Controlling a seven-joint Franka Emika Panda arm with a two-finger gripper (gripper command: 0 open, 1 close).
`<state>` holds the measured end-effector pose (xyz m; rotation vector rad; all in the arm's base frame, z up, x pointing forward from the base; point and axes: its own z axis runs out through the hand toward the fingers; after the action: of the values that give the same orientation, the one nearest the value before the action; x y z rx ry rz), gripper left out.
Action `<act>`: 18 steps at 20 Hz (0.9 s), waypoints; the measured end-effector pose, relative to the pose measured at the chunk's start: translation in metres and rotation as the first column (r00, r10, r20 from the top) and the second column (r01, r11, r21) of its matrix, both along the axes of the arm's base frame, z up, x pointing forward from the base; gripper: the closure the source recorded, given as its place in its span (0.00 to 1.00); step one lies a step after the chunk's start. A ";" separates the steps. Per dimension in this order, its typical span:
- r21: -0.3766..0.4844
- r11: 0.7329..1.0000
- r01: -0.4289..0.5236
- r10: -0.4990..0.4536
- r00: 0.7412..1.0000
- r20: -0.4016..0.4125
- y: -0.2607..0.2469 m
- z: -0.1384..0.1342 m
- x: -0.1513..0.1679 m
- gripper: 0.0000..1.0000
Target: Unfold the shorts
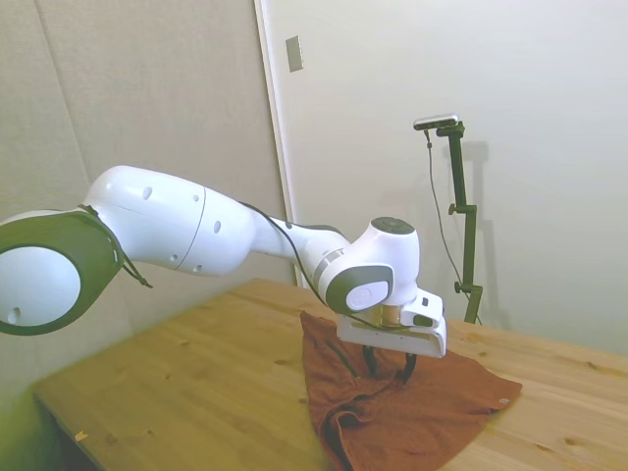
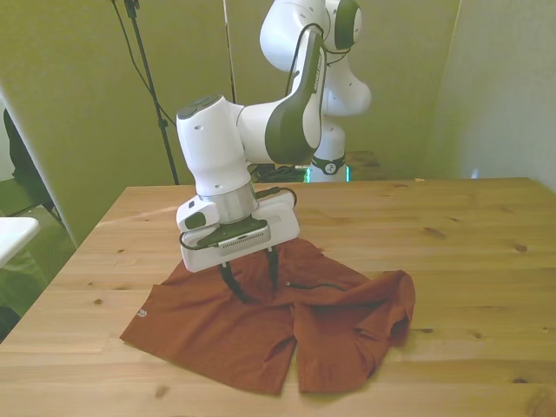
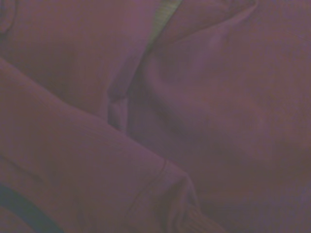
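The shorts (image 2: 261,330) lie on the wooden table (image 2: 452,261), rust-orange and spread wide, with a rumpled, folded-over part at the front view's right (image 2: 387,313). A small pale tag sits at the hem on the front view's left. My gripper (image 2: 254,280) stands open over the middle of the shorts, its dark fingertips (image 2: 231,285) touching or just above the cloth. In the side view the shorts (image 1: 412,407) lie under the gripper (image 1: 390,365). The wrist view is filled with dim folds of the shorts (image 3: 204,111), with a sliver of table between them.
Bare table surface surrounds the shorts, widest toward the front view's right (image 2: 486,330). A white object's edge (image 2: 13,234) shows at the front view's far left, off the table.
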<state>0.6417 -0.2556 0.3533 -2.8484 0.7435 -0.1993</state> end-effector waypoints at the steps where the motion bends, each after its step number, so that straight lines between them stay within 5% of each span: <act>1: 0.000 1.000 0.000 0.000 1.000 0.000 0.000 0.000 0.000 1.00; 12: 0.001 1.000 -0.006 0.006 1.000 0.010 0.007 0.007 0.003 1.00; 18: -0.001 0.998 -0.056 0.056 0.997 0.054 0.050 0.053 -0.013 1.00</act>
<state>0.6285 -0.2060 0.4060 -2.8467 0.6522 -0.2665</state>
